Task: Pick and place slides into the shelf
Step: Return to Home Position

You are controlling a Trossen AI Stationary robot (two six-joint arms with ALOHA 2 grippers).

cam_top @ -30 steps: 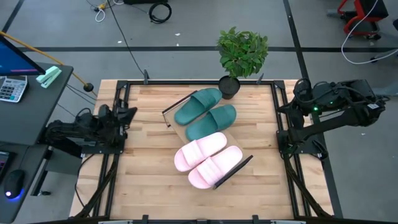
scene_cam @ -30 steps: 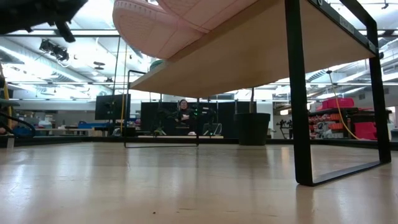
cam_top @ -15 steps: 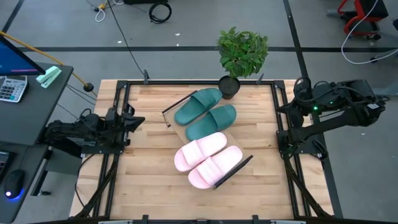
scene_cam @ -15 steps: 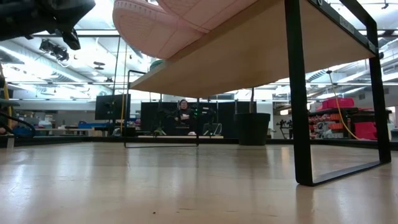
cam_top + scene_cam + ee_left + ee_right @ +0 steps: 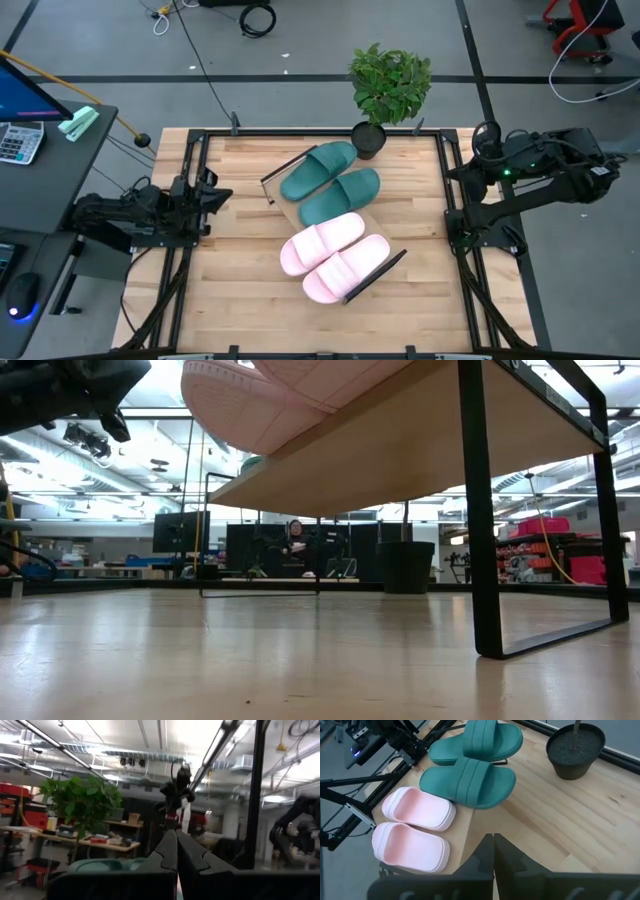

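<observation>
Station log, items as I see them from my desk.

1. Shelf (image 5: 375, 275): light-wood board with black end bars, lying diagonally in the middle of the slatted tabletop (image 5: 240, 270). In the low view I see its underside and one bar standing on the table.
2. Teal slides, two (image 5: 318, 170) (image 5: 342, 196): side by side on the shelf, at the end nearer the potted plant (image 5: 388, 85).
3. Pink slides, two (image 5: 322, 242) (image 5: 346, 268): side by side on the same board, next to the teal pair at the other end. From table height, one pink sole overhangs the board's edge.
4. Left gripper (image 5: 176, 834): at the table's left edge, well apart from the shelf — its two fingers are pressed together with nothing between them.
5. Right gripper (image 5: 493, 839): raised at the table's right side and looking down on all four slides; fingers likewise closed on each other, holding nothing.
6. Plant pot (image 5: 368, 138): on the tabletop at the back edge, just beside the nearest teal slide's toe.
7. A person (image 5: 295, 542): seated far off in the room behind the table.
</observation>
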